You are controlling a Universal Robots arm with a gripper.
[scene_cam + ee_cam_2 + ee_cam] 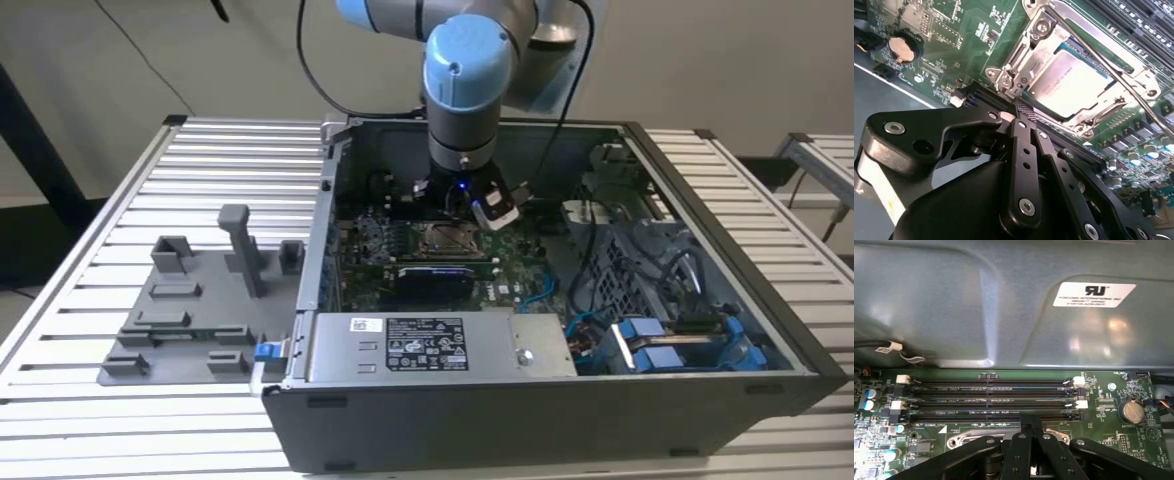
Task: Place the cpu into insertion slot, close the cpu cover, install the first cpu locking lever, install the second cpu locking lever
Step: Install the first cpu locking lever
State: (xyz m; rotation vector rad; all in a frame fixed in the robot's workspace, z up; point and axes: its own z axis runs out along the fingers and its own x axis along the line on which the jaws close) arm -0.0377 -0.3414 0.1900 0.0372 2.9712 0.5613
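In the exterior view, an open computer case (694, 390) of grey sheet metal is seen lying on a ribbed, slatted tabletop (80, 250), with a grey moulded fixture plate (187, 310) beside it toward the exterior view's left. The arm (467, 70), rounded and blue-capped, is lowered into the case directly above the insertion slot (447, 238), a square socket with a thin silver rim set into the green board; open room is limited by the case walls on every side. In the second wrist view, the hand (1023, 106), made of matte black bolted links, is seen with its fingers pressed together, the knurled tip set against the near corner of the socket's edge. The cpu (1069, 82) is seated in the socket, its smooth silvery top facing up, framed by the cpu cover (1031, 50), which is laid flat over it. A thin wire locking lever (1089, 46) is run along the far edge of the cover. In the first wrist view, long narrow black memory slots (989, 400) are shown just beyond the fingertips, and the smooth grey case wall (954, 305) rises close behind them.
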